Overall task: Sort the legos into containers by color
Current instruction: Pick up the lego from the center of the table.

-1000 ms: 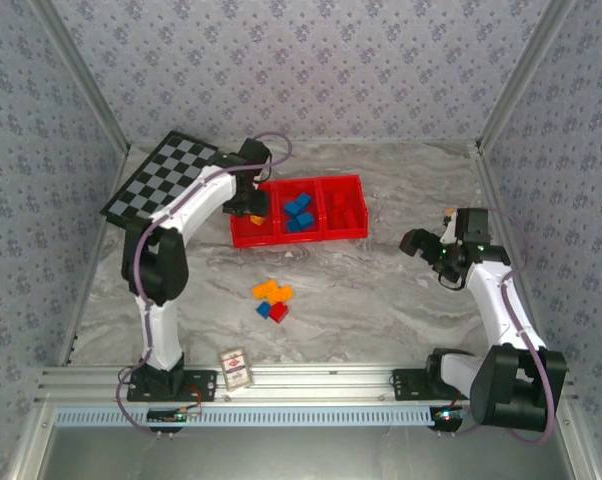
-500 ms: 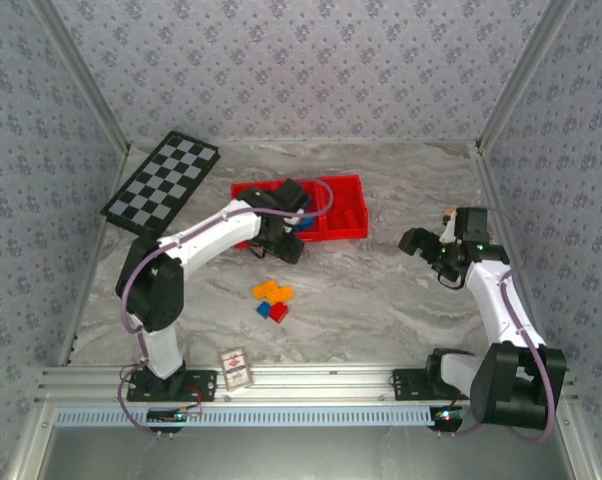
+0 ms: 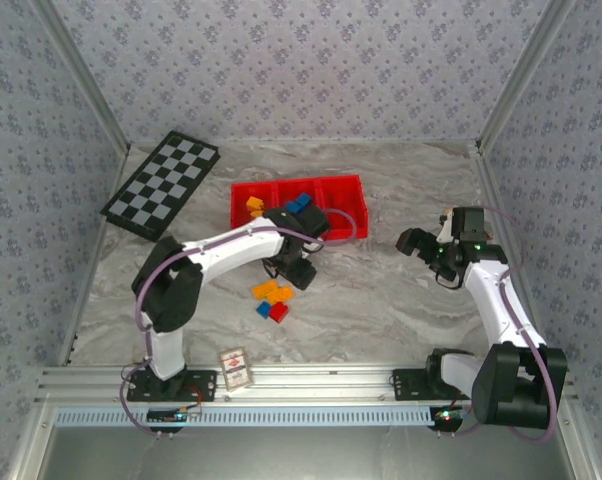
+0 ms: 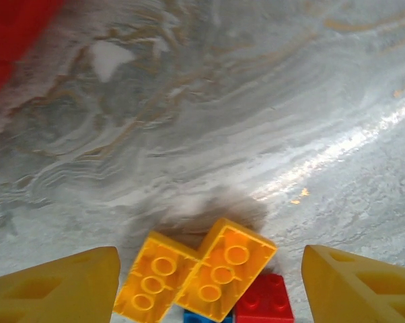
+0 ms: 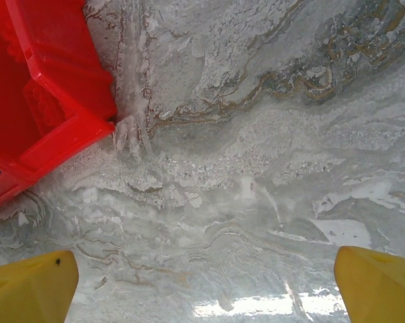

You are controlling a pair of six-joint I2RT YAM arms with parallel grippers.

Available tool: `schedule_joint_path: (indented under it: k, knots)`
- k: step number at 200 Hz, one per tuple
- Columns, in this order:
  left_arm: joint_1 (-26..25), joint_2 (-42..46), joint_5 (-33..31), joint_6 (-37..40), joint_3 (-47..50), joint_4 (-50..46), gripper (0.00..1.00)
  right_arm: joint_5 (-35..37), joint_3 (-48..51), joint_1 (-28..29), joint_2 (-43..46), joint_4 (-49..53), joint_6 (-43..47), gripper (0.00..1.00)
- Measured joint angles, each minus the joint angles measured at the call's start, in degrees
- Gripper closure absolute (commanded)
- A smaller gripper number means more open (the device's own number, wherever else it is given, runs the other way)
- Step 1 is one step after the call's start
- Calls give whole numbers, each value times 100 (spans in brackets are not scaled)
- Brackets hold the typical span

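Hovering over the loose legos [image 3: 271,298] on the near side of the tray [image 3: 311,181], L gripper [image 3: 294,268] is hanging w/ fingers [image 4: 61,282] spread & nothing btwn them. R gripper [image 3: 413,242] is sitting well right of the tray, jaws wide apart & empty. Orange legos are lying in the tray's left bin, blue ones in the middle bin.

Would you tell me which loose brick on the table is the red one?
The red brick at the cluster's near right corner; the blue brick sits left of it, the two orange bricks behind.
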State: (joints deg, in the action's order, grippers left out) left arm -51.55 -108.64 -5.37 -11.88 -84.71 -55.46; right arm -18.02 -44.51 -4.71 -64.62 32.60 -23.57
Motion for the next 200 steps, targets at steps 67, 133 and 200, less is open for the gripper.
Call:
schedule_joint_path:
  k: [67,133,200]
  knots:
    - [-173,-378,-90,310,-74,-133,35,2,0,15,13,9,-2,0]
    - [-249,-503,-153,625,11,-111,38,9,0,26,13,13,-20,0]
    - [-321,-570,-155,890,205,-136,38,22,0,37,13,15,-39,0]
